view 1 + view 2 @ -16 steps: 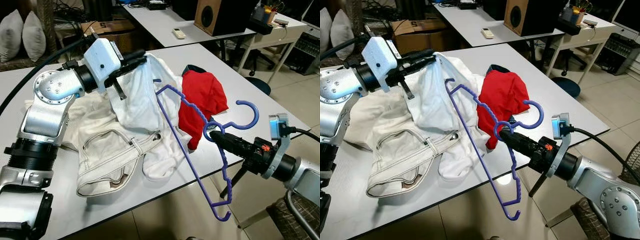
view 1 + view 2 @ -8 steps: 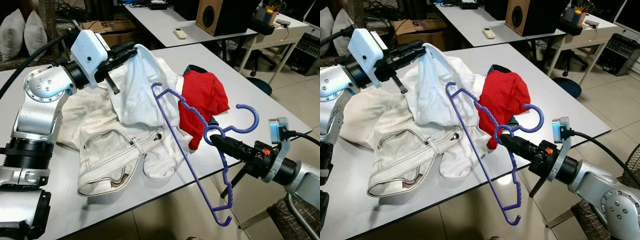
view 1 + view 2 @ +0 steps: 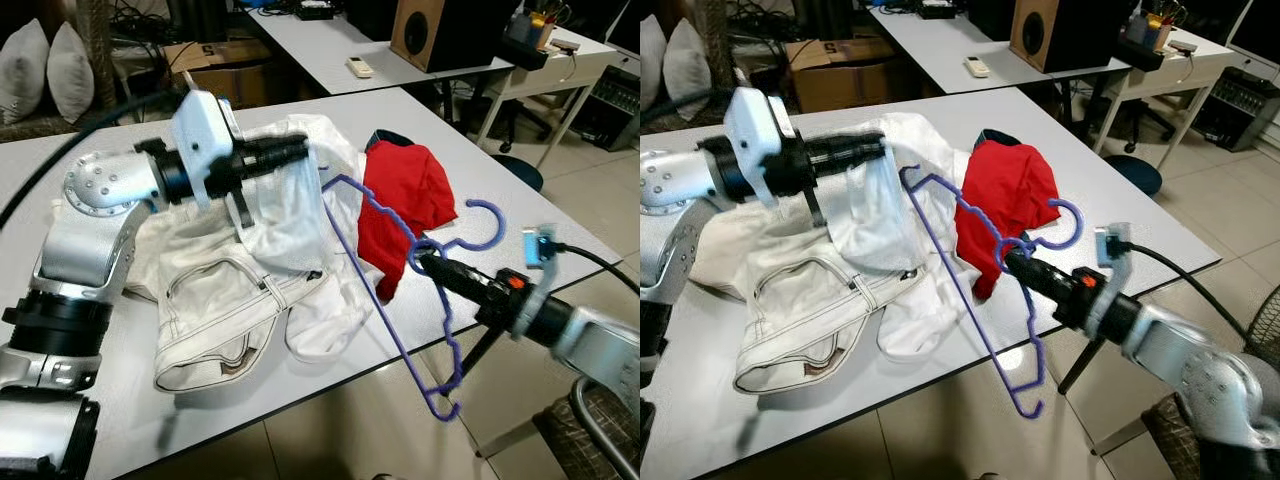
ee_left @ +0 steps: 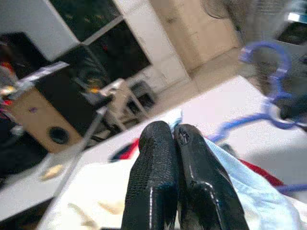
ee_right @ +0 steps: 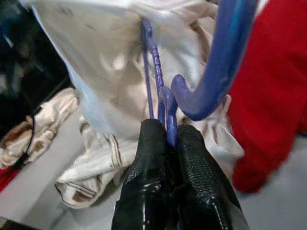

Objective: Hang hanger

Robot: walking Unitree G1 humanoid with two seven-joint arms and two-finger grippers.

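White bench [image 3: 140,400] carries heaped clothes; left end effector [image 3: 300,150] pinches the white shirt [image 3: 285,215] up, seemingly opening it, while right end effector [image 3: 432,265] clamps the purple hanger [image 3: 385,300] neck, one shoulder aimed at it.

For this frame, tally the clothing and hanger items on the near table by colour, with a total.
White or cream garments: 2, a thin white shirt pinched by the left gripper and cream trousers
Red garments: 1, red garment
Purple hangers: 1, purple hanger clamped by the right gripper
Total: 4
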